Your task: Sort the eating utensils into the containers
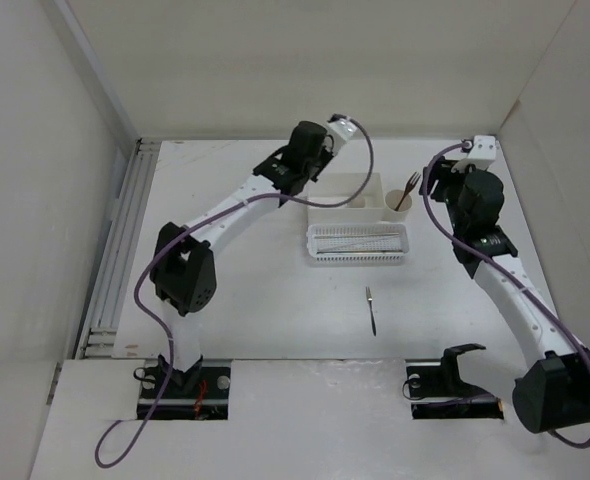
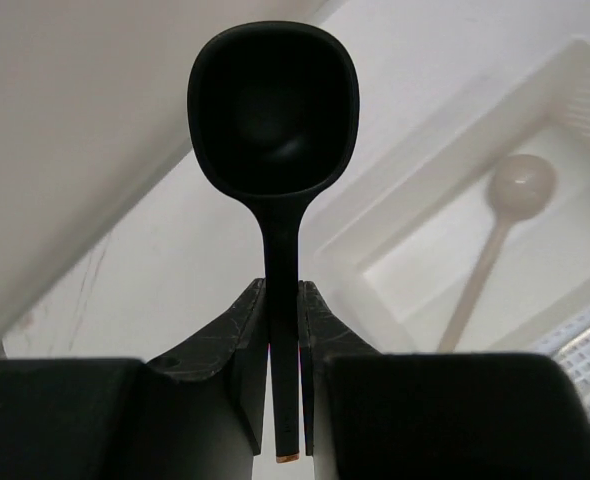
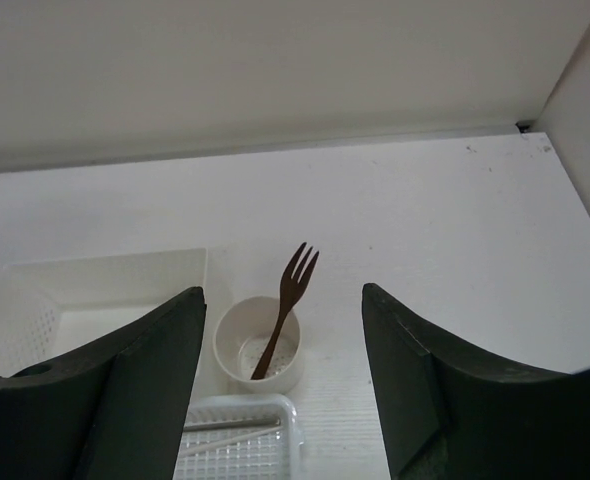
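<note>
The left fingers [image 2: 243,335] clamp the black spoon [image 2: 273,110] by its handle, above the table [image 1: 265,310] beside the white box [image 1: 360,178], where a beige spoon [image 2: 505,215] lies. Next, the basket [image 1: 360,261] holds thin sticks, and a slim utensil [image 1: 372,310] lies loose in front of it. A fork [image 3: 287,300] stands in the cup [image 3: 223,335]. The right fingers [image 3: 145,380] hang open.

1 black spoon [image 2: 272,110], 1 beige spoon [image 2: 520,187], 1 fork [image 3: 287,300], 1 box [image 3: 95,268], 1 tray [image 1: 360,259], 1 cup [image 3: 231,340], 1 loose utensil [image 1: 372,310]
</note>
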Controlling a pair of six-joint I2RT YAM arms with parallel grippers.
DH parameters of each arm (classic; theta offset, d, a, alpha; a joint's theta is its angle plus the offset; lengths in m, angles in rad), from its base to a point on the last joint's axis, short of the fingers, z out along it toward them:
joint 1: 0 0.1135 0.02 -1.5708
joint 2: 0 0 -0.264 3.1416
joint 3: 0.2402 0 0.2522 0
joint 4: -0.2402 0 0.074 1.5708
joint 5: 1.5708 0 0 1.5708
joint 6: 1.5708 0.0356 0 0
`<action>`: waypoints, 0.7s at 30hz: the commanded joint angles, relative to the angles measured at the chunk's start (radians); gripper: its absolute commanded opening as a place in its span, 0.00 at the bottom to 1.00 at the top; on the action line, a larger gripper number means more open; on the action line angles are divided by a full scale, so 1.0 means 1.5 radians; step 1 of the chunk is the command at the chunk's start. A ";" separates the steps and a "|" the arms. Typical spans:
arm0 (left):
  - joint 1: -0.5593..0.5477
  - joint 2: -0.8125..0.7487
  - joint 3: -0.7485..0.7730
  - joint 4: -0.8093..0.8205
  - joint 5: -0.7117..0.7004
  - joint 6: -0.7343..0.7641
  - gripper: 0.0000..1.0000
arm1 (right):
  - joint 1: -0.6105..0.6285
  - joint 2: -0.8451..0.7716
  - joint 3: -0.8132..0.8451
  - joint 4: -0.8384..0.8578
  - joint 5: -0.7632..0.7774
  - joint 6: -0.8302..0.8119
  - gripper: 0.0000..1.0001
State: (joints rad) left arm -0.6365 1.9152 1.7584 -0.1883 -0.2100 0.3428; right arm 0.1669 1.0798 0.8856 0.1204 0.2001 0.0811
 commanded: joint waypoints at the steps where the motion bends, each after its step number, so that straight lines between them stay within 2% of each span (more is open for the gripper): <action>1: -0.046 0.033 0.012 0.055 0.059 0.151 0.00 | -0.006 0.000 0.032 0.059 -0.066 -0.027 0.69; 6: -0.076 0.093 0.022 0.122 0.087 0.213 0.00 | -0.006 -0.013 0.032 0.059 -0.066 -0.068 0.69; 10: -0.089 0.111 0.008 0.218 0.103 0.262 0.00 | -0.006 -0.027 0.025 0.059 -0.051 -0.083 0.69; 15: -0.089 0.130 -0.007 0.266 0.137 0.283 0.01 | -0.006 -0.048 0.005 0.059 -0.038 -0.083 0.69; 16: -0.089 0.130 -0.007 0.276 0.137 0.283 0.04 | -0.006 -0.048 0.005 0.059 -0.038 -0.083 0.69; 20: -0.089 0.121 -0.041 0.276 0.129 0.275 0.29 | -0.006 -0.061 0.021 0.053 -0.022 -0.122 0.73; 21: -0.089 0.103 -0.049 0.261 0.123 0.275 0.44 | -0.006 -0.061 0.029 0.037 -0.022 -0.129 0.73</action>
State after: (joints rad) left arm -0.7685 2.1380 1.7214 0.1677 -0.0338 0.7490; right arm 0.1600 1.0149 0.8856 0.1417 0.1463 -0.0639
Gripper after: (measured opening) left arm 0.393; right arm 0.729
